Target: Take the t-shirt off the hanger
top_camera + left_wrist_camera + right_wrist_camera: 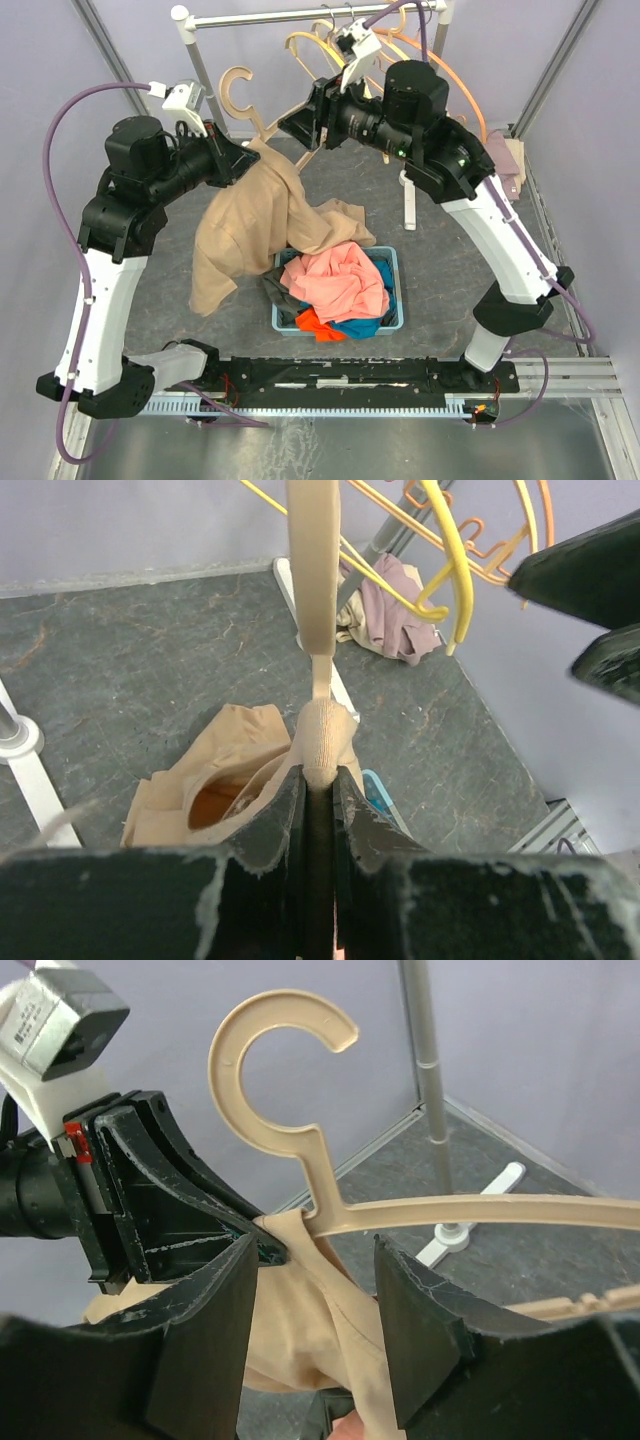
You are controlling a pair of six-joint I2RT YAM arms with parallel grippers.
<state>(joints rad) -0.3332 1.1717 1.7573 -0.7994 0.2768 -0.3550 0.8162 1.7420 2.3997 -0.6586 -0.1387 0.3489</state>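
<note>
Fingers (280, 825) of the left gripper (318, 780) are pressed together on a bunched fold of the tan fabric t-shirt (245, 225), right at the neck of the beige plastic hanger (280, 1060). Fingers (205, 1340) of the right gripper (312, 1250) stand apart, one on each side of the shirt fabric just below the hanger's neck; contact cannot be confirmed. The hanger is off the white metal clothes rail (300, 14), its hook free in the air. One hanger arm shows bare. The t-shirt hangs from the pinch point down to the dark grey table (430, 300), with one fold lying at the far rim of the light blue plastic basket (393, 263) of mixed clothes.
</note>
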